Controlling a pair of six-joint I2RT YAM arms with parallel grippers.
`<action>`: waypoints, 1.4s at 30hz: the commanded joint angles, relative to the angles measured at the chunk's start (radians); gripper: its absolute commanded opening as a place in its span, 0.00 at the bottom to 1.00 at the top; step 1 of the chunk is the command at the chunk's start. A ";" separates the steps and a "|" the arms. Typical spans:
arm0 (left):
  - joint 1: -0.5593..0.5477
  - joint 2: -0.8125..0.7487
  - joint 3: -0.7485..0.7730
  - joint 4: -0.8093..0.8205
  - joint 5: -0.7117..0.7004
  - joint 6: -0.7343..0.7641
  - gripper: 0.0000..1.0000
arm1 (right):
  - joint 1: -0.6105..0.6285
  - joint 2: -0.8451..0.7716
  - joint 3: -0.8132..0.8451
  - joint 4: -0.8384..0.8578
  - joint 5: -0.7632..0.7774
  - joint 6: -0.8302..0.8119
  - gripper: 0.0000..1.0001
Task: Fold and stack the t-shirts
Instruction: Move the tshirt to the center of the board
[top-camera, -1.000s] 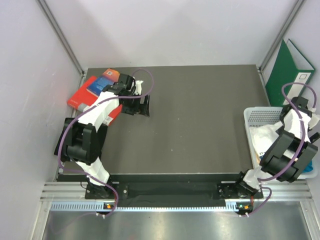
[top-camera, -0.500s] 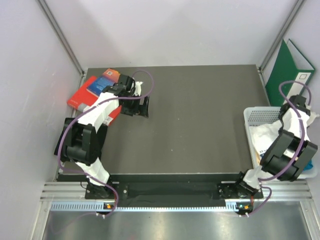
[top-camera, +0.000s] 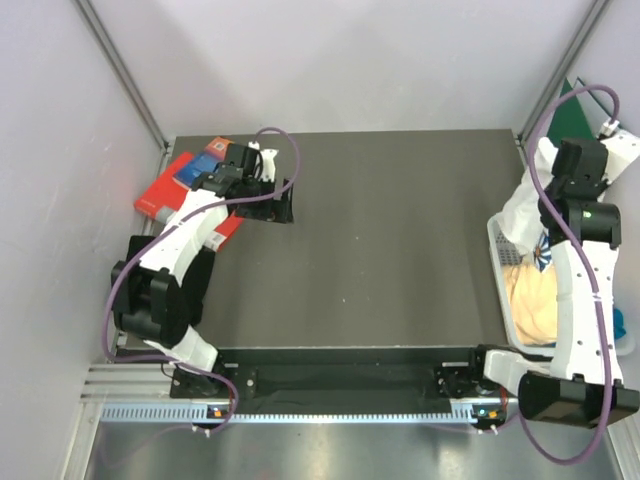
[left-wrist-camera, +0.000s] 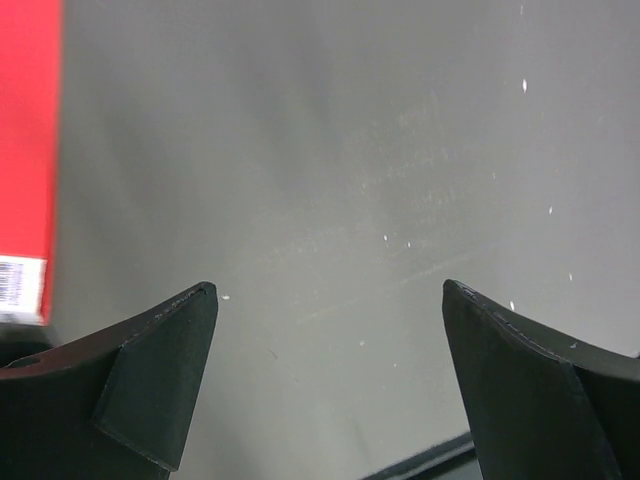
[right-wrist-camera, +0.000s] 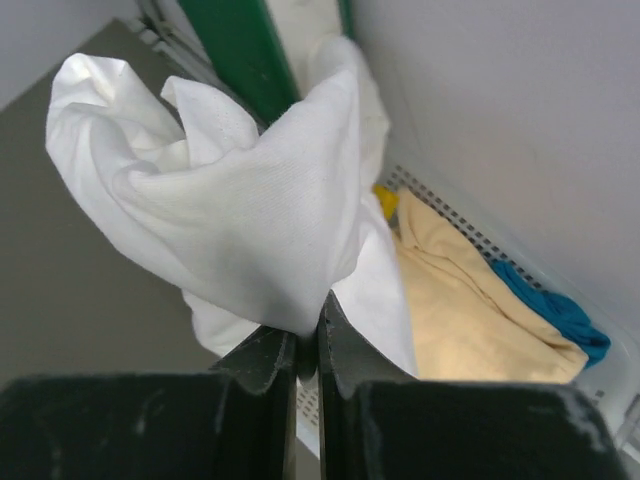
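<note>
My right gripper (right-wrist-camera: 307, 340) is shut on a bunched fold of the white t-shirt (right-wrist-camera: 230, 200), which it holds up above the basket. From the top view the white t-shirt (top-camera: 522, 212) hangs under the raised right wrist at the table's right edge, and the right gripper itself is hidden by the arm and the cloth. A pale yellow t-shirt (right-wrist-camera: 470, 310) and a blue one (right-wrist-camera: 555, 310) lie crumpled in the white mesh basket (top-camera: 495, 245). My left gripper (left-wrist-camera: 330, 300) stands open over bare table at the back left, holding nothing.
Red book (top-camera: 165, 195) and blue book (top-camera: 210, 160) lie at the table's back left corner, just left of the left gripper (top-camera: 280, 205). A green binder (right-wrist-camera: 235, 50) leans on the wall behind the basket. The dark table (top-camera: 400, 250) spans the middle.
The right gripper shut on the white t-shirt in the basket and rose with it, the arm swinging up and back. The left arm shifted slightly.
</note>
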 joint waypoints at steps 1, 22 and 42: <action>-0.001 -0.074 0.033 0.071 -0.076 -0.023 0.99 | 0.144 0.036 0.085 0.081 -0.110 -0.035 0.00; 0.014 -0.200 0.041 0.079 -0.587 -0.091 0.99 | 0.930 0.607 0.441 0.106 -0.444 -0.163 0.00; 0.014 -0.177 0.010 0.078 -0.539 -0.108 0.99 | 0.740 0.466 0.445 -0.137 0.244 -0.074 0.00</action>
